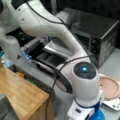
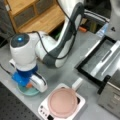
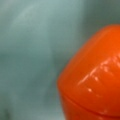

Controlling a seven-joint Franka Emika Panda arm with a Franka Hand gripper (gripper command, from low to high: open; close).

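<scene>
toaster oven (image 1: 100, 37) door open | pink pan (image 2: 62, 102) on white induction cooker | wooden cabinet (image 1: 22, 97)

Grey tabletop (image 2: 67, 72), wooden cabinet (image 1: 22, 95) beside it, steel toaster oven (image 1: 100, 32) with door open, dark backdrop

The white arm (image 2: 60, 37) is sweeping down from twelve o'clock in a front view, folding at the elbow and swinging toward nine o'clock, where the wrist (image 2: 22, 50) is pointing straight down with its blue light glowing. The gripper (image 2: 28, 83) is hanging low beneath it at seven o'clock, its blue mount showing and its fingers open.
</scene>
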